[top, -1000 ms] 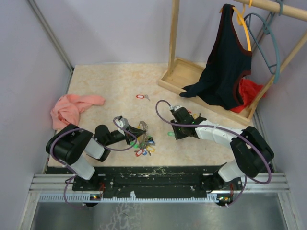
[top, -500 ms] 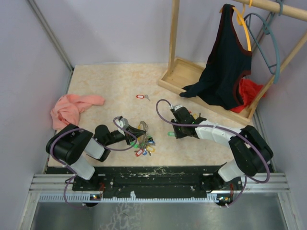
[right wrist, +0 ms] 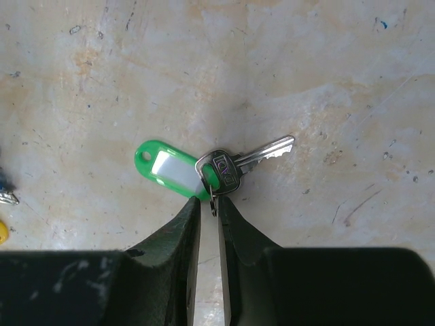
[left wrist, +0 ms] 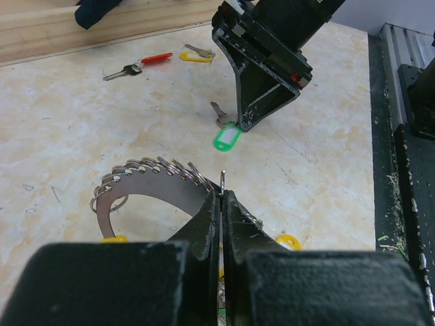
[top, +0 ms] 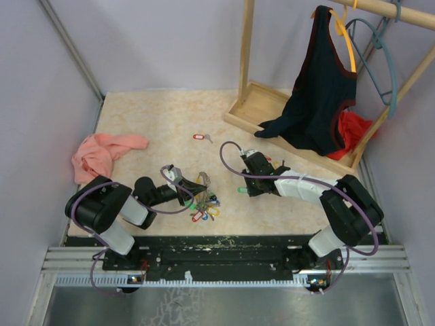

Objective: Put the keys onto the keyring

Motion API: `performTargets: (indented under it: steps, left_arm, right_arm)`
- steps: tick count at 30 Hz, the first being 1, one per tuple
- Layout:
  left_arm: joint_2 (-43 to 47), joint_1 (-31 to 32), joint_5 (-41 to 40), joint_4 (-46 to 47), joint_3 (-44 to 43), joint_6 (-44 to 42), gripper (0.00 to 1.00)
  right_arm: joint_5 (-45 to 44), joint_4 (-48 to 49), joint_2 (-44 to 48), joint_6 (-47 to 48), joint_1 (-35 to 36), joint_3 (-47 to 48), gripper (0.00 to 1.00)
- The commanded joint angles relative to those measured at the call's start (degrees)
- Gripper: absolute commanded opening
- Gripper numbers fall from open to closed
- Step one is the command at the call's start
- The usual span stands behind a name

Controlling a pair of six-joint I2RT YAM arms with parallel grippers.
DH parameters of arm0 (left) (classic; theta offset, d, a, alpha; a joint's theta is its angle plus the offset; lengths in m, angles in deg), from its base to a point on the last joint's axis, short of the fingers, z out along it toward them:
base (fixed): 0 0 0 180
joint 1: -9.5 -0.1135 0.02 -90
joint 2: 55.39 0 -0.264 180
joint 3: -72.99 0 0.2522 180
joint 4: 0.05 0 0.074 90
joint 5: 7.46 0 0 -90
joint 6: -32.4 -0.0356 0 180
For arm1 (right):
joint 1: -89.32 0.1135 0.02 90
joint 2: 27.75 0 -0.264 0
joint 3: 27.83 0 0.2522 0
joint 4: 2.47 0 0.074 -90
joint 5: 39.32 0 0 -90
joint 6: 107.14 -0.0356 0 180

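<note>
Near the front edge of the tabletop [top: 149,122], L jaws are clenched on the keyring [left wrist: 153,187], w/ a bunch already on it. R jaws are closing on the green-tag key [right wrist: 166,168] mid-tabletop. Loose afaict: 4 keys, i.e. green, two red-tag keys [left wrist: 139,66] and yellow-tag key [left wrist: 196,56] toward the far edge. Partway done imo.

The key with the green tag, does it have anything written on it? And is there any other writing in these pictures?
The key: a short stamped mark on its head, too blurred to read for sure.
The green tag: its white label is blank.
Elsewhere, in all views: no readable words, numbers or signs.
</note>
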Motion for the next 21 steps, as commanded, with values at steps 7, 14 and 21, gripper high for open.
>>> performTargets:
  steps: [7, 14, 21]
  left_arm:
    - [0.0, -0.4, 1.5, 15.6, -0.6, 0.3, 0.00]
    - [0.2, -0.4, 2.0, 15.7, -0.7, 0.4, 0.00]
    - [0.9, -0.5, 1.9, 15.6, -0.8, 0.5, 0.00]
  right_arm:
    - [-1.5, 1.6, -1.0, 0.3, -0.4, -0.6, 0.10]
    - [-1.4, -0.1, 1.7, 2.5, -0.4, 0.2, 0.00]
    - [2.4, 1.1, 11.0, 11.5, -0.2, 0.8, 0.00]
